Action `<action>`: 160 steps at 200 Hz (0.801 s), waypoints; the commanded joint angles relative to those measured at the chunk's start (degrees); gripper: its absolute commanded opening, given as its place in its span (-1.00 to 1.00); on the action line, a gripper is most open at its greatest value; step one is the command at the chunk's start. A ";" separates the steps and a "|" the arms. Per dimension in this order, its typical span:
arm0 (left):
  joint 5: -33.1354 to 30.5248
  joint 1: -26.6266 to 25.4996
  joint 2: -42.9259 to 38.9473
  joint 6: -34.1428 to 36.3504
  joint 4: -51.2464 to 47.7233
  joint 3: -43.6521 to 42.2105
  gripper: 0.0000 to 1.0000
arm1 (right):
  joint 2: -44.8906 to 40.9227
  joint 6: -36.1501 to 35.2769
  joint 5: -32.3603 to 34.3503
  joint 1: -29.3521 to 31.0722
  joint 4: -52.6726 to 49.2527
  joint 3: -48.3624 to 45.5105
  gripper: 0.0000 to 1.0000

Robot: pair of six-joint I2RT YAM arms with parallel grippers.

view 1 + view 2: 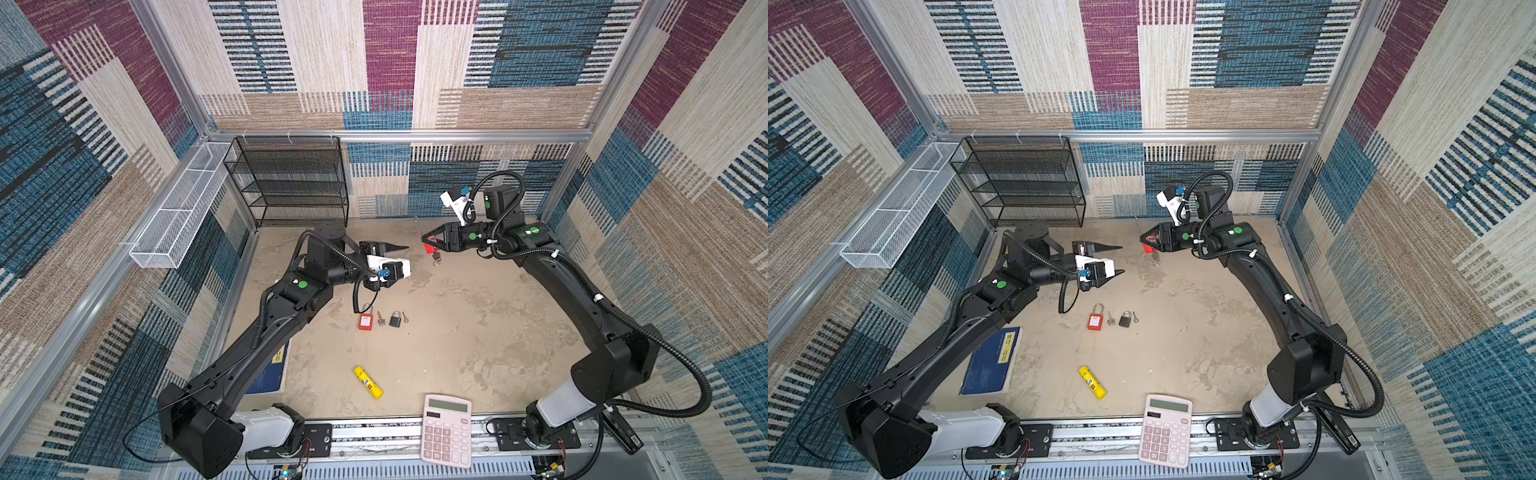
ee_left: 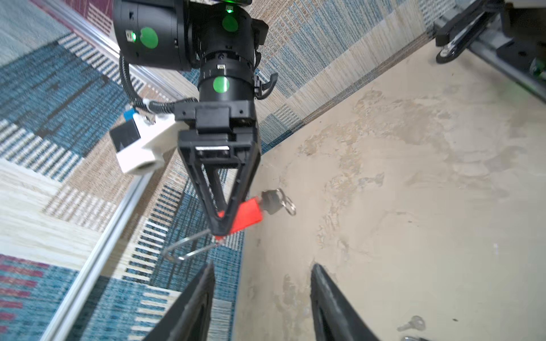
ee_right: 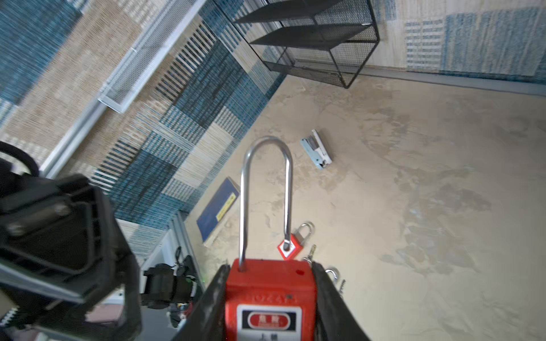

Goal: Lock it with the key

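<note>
My right gripper point(image 3: 270, 265) is shut on the body of a red padlock point(image 3: 270, 292), held above the table near the back. Its long steel shackle point(image 3: 266, 183) is open, with one leg out of the body. A black-headed key point(image 2: 270, 200) with a ring sticks out of the padlock's underside. In both top views the padlock point(image 1: 428, 248) and the key point(image 1: 435, 258) hang from the right gripper point(image 1: 1142, 239). My left gripper point(image 1: 1120, 260) is open and empty, a short way to the left of the padlock and pointing at it, fingertips point(image 2: 211, 265) apart.
On the table lie a small red padlock point(image 1: 365, 321), a key point(image 1: 380, 318), a black padlock point(image 1: 395, 319), a small key point(image 1: 405, 317), a yellow tube point(image 1: 368, 382), a pink calculator point(image 1: 446, 430), a blue book point(image 1: 992, 361) and a stapler point(image 3: 316, 149). A black mesh shelf point(image 1: 291, 178) stands at the back.
</note>
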 commanded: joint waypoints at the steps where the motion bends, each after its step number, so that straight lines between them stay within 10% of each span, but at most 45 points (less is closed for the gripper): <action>1: -2.24 -1.12 0.94 13.71 -3.25 1.49 0.09 | -1.84 -14.12 11.30 2.45 -5.55 -0.68 -0.37; 43: -12.05 -4.15 1.28 27.48 -4.63 -0.52 0.08 | -6.86 -23.29 12.17 3.81 -3.07 -6.01 -0.37; 160: -12.74 -6.47 0.15 34.48 -1.27 -3.51 0.04 | -5.10 -33.02 3.43 5.41 -11.10 -0.42 -0.37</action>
